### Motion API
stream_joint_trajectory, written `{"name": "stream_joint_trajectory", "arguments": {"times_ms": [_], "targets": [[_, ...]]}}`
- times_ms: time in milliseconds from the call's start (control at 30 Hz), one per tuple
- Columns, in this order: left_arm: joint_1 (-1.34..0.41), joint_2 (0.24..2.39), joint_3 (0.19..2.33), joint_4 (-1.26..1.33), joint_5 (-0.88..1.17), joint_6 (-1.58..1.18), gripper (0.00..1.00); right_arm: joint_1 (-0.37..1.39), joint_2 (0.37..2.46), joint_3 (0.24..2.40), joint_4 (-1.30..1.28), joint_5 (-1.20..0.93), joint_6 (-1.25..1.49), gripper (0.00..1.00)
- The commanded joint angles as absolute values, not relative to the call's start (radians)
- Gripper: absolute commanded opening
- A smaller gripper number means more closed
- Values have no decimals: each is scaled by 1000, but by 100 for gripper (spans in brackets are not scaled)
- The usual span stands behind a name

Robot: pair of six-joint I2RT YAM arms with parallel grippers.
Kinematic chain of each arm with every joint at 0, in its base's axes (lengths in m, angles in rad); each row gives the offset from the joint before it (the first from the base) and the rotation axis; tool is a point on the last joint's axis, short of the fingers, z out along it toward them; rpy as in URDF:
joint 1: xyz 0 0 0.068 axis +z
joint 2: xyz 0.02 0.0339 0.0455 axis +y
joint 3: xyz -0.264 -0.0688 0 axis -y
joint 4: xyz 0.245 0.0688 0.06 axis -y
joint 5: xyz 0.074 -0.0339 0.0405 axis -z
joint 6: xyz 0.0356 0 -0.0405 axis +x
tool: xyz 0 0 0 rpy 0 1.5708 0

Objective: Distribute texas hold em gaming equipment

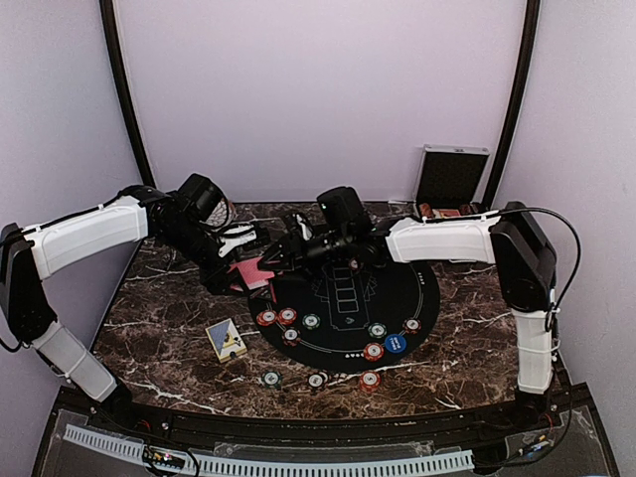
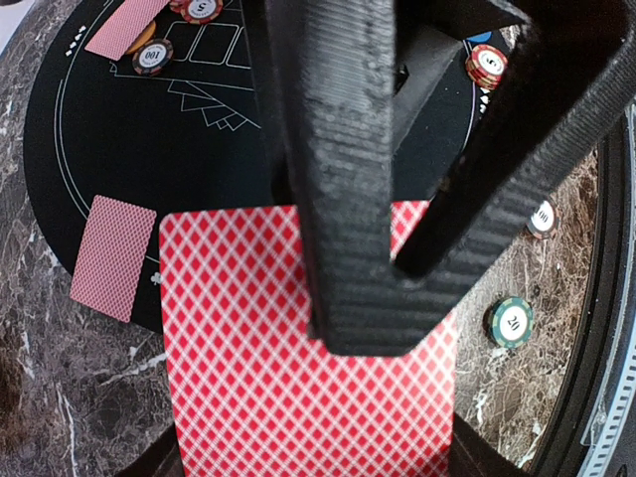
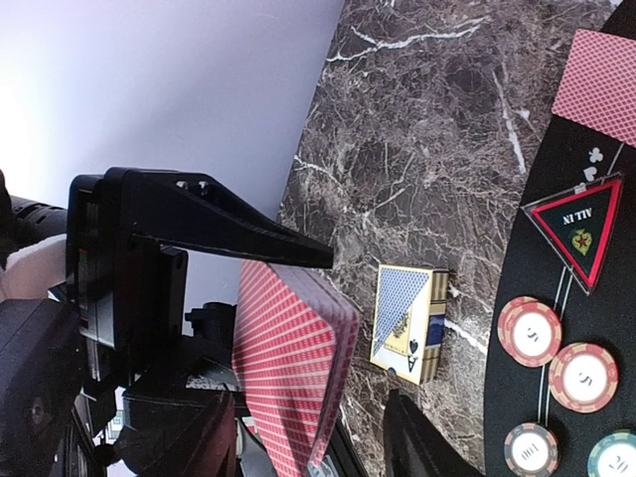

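Observation:
My left gripper [image 2: 313, 459] is shut on a deck of red-backed playing cards [image 2: 298, 378], held above the table's left side [image 1: 252, 273]. My right gripper [image 3: 303, 417] stands open at the deck [image 3: 293, 363], one finger on each side and a gap at its right finger [image 3: 412, 442]. In the left wrist view its black fingers [image 2: 348, 199] hang over the deck. Two single cards [image 2: 112, 256] [image 2: 124, 25] lie face down on the black round mat [image 1: 343, 303]. Several poker chips [image 1: 287, 316] [image 1: 395, 343] sit on the mat, and others [image 1: 270, 378] lie off it near the front.
A blue and gold card box [image 1: 227, 339] lies on the marble left of the mat. A triangular marker [image 3: 581, 229] sits at the mat's rim. The silver case [image 1: 452, 175] stands open at the back right, against the wall.

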State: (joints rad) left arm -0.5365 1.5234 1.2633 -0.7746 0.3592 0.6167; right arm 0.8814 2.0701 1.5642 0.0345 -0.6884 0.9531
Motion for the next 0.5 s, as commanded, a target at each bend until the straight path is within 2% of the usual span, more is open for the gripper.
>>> {"name": "stream_joint_trajectory", "arguments": {"times_ms": [0, 167, 467], "targets": [[-533, 1482, 1264, -769, 381, 620, 0, 891, 2055, 1575, 94, -708, 974, 47], [-534, 1478, 1259, -770, 378, 621, 0, 890, 2046, 1579, 57, -692, 951, 34], [-534, 1480, 1258, -768, 375, 621, 0, 883, 2011, 1548, 93, -698, 982, 21]]}}
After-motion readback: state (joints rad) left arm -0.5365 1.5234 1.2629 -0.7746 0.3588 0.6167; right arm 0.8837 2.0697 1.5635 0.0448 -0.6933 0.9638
